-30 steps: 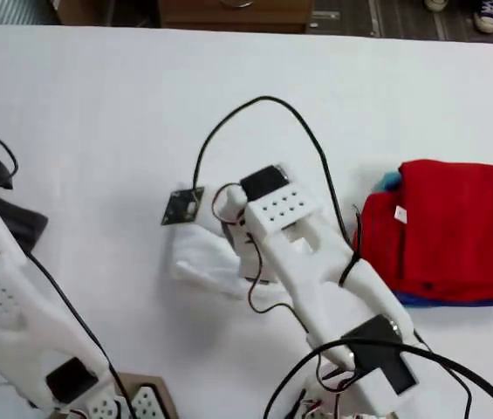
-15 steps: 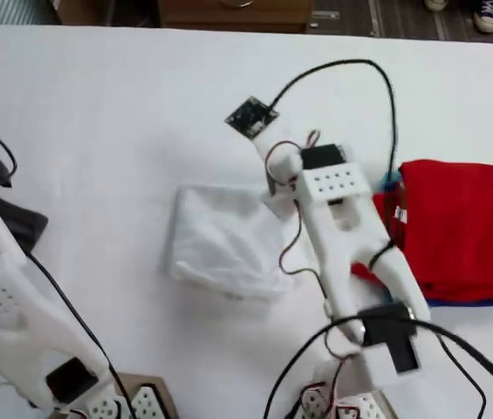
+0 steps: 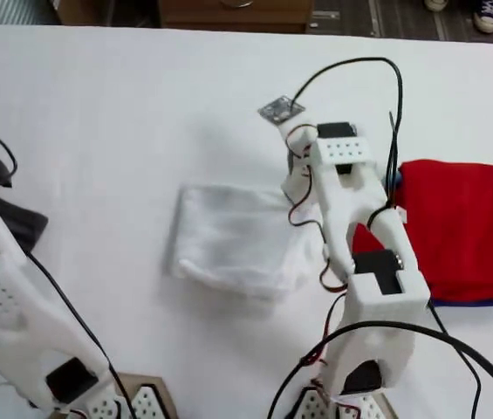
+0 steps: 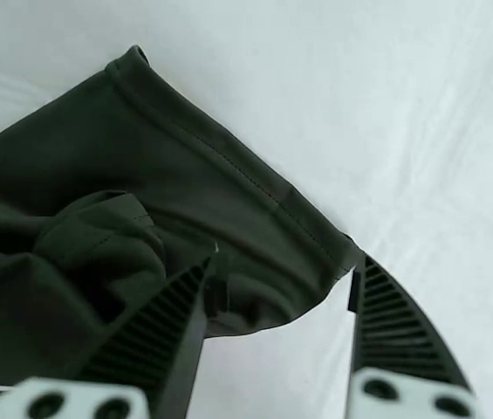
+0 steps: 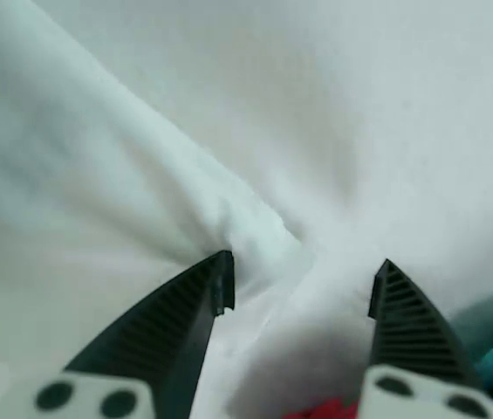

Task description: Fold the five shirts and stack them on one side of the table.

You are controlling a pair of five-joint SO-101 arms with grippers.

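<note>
Right pincer [image 5: 304, 262] spread at white shirt [image 3: 237, 237] edge, red stack [image 3: 464, 227] beside

White arms [image 3: 349, 214], blk cables [image 3: 359, 60], ribbed pincers [image 4: 285, 262] [image 5: 305, 262]

Folded white cotton shirt [image 3: 233, 240], a rumpled rectangle, lies flat at the table's centre. Folded red fabric shirt [image 3: 469, 223] tops a stack at the right edge, over a blue shirt [image 3: 460, 303] visible as a thin near-side sliver. Crumpled dark shirt [image 4: 185, 192] lies at the left edge.
</note>
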